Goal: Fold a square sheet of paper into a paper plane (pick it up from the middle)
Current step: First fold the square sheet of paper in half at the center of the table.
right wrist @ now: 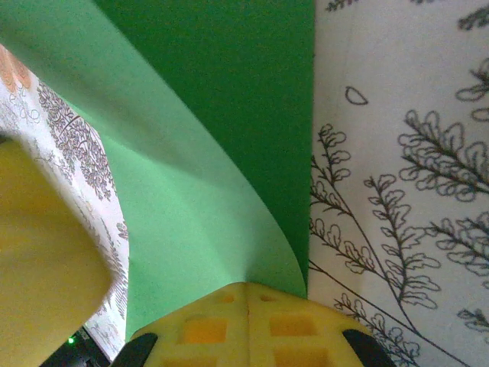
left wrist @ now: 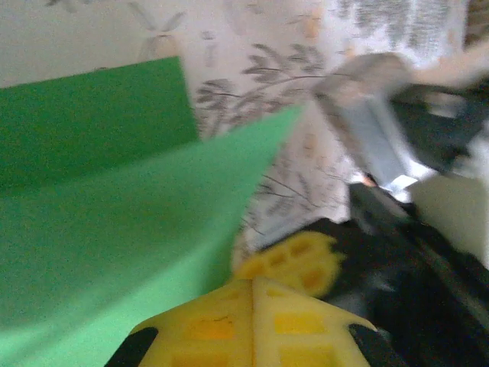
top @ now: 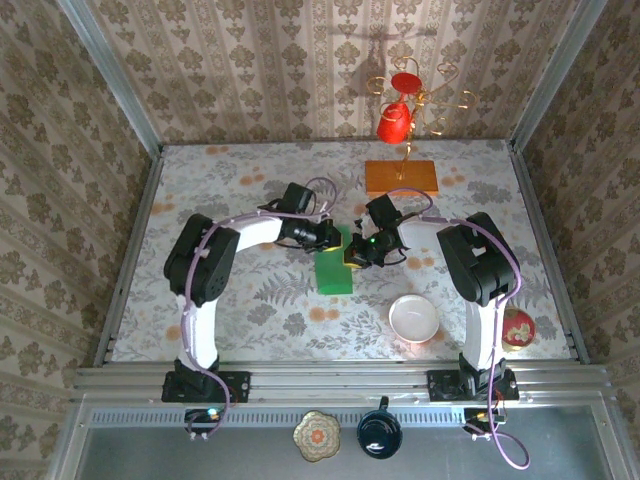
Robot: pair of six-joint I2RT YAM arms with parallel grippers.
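Observation:
The square sheet of paper (top: 333, 270), bright green, lies part-folded at the middle of the table. My right gripper (top: 356, 250) is at its right edge. In the right wrist view a paler flap of the paper (right wrist: 191, 191) curls up off the darker layer and runs into the tip of my right gripper (right wrist: 246, 285), which is shut on it. My left gripper (top: 335, 238) meets it from the left. In the left wrist view my left gripper (left wrist: 253, 281) is shut, the raised flap of paper (left wrist: 114, 229) passes beside its left finger, and a right finger (left wrist: 298, 260) sits just beyond.
An orange wooden slab (top: 401, 177) lies behind the grippers, with a wire stand holding a red cup (top: 394, 122) past it. A white bowl (top: 414, 319) sits near right, a red plate (top: 517, 327) by the right arm's base. A patterned dish (top: 316, 435) and dark cup (top: 379, 435) rest on the front rail.

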